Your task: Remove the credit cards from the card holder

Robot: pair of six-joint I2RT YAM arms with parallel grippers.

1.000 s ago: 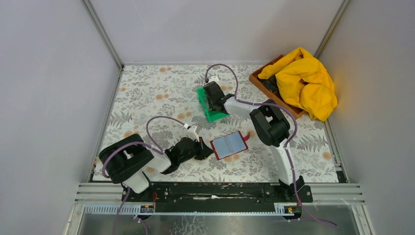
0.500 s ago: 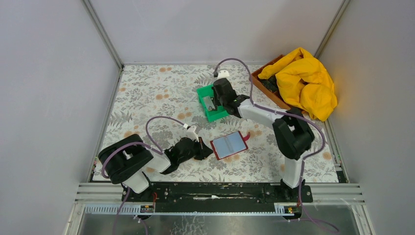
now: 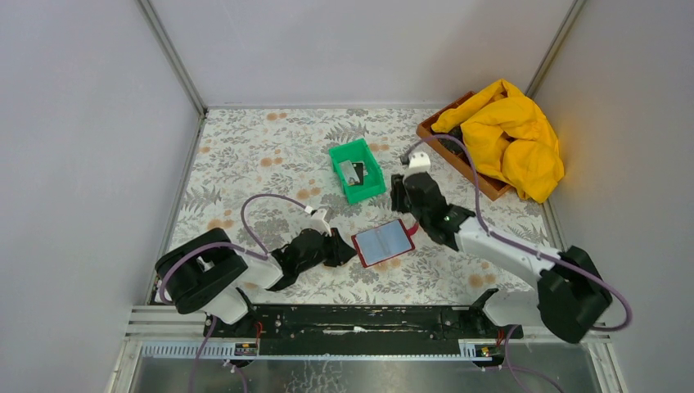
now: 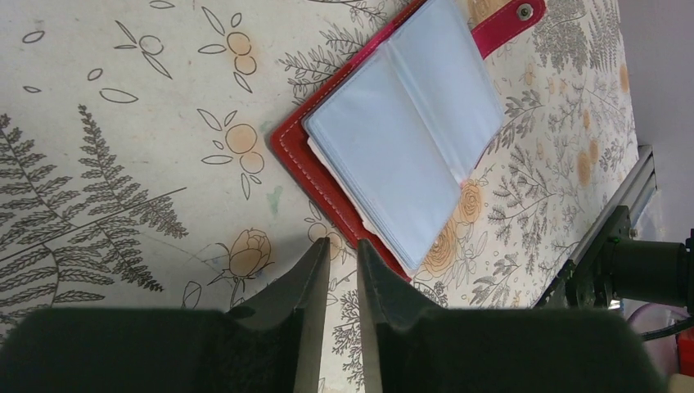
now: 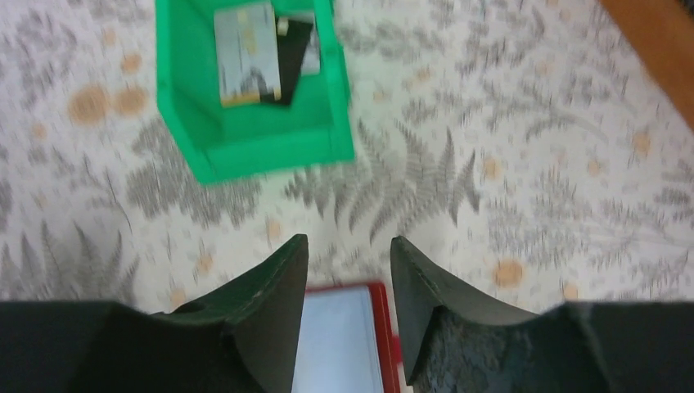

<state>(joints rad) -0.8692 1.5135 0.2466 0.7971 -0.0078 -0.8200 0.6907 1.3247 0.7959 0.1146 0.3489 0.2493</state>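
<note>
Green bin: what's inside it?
The green bin holds a grey-silver card lying over a black card. Part of the black card and anything beneath the cards is covered.

Card holder (image 4: 288, 147) looks like stitched red leather, with smooth, pale plastic sleeves (image 4: 409, 139). Green bin (image 3: 365, 191) is smooth plastic too.

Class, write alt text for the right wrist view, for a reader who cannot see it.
A green bin on a floral tabletop holds a silver card and a black card. Nearer the camera, the open right gripper hangs over the edge of a red wallet.
</note>
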